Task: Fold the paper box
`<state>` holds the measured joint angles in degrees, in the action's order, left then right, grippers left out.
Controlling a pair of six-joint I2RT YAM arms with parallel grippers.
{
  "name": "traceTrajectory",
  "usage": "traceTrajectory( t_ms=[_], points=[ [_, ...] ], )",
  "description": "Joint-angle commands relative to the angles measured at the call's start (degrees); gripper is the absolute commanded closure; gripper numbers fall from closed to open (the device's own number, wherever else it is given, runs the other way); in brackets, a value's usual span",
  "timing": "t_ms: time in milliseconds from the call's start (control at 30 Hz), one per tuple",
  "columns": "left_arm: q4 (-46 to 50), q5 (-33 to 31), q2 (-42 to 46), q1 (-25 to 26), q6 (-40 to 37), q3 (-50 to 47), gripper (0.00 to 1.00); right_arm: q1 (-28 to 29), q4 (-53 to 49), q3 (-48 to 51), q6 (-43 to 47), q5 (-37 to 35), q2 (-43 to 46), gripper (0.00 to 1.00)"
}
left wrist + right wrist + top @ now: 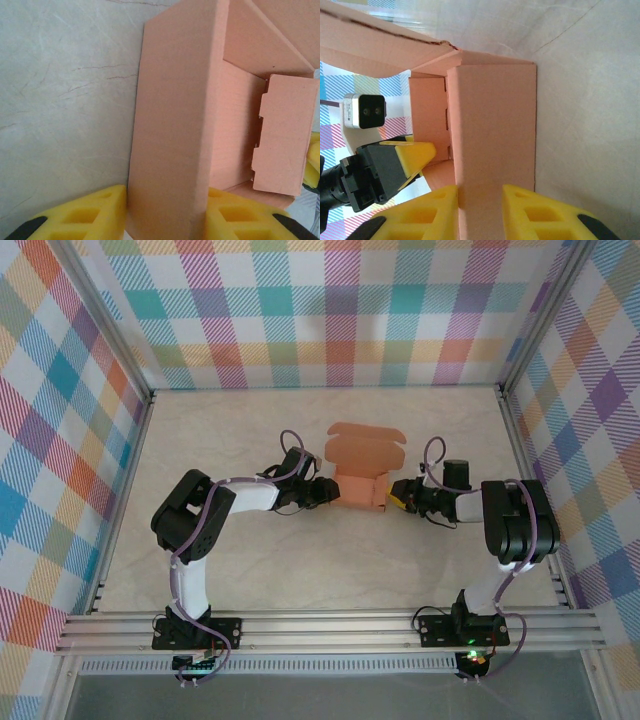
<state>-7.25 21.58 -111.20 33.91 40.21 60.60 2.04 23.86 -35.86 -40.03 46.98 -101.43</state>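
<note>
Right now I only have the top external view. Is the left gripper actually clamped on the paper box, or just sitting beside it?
Observer: In the left wrist view, the left gripper straddles one side wall of the paper box, with one yellow finger outside and one inside, both against the card.
Operator: And the right one?
Observer: In its own wrist view, the right gripper is at the opposite wall but doesn't hold it yet, with its fingers still apart.
Operator: Anything loose inside the box?
Observer: A notched flap stands inside on the right gripper's side. I can't tell whether it is tucked in.
</note>
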Motion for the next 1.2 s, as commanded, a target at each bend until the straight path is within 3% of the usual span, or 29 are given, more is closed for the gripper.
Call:
traceTrajectory(
  t_ms=[0, 567, 1167],
  points=[
    [1.0, 1.4, -2.4, 0.1, -0.5, 0.7, 0.62, 1.2, -10.1, -1.4, 5.0, -5.8, 0.3, 0.73],
    [1.4, 1.9, -2.7, 0.1, -0.7, 1.2, 0.62, 7.2, -28.5, -7.6, 12.5, -23.3, 4.0, 0.77],
    [1.2, 1.9, -2.9, 0.1, -0.5, 0.8, 0.62, 15.1, -38.2, -12.9, 16.3, -39.8, 5.3, 0.81]
  ],
)
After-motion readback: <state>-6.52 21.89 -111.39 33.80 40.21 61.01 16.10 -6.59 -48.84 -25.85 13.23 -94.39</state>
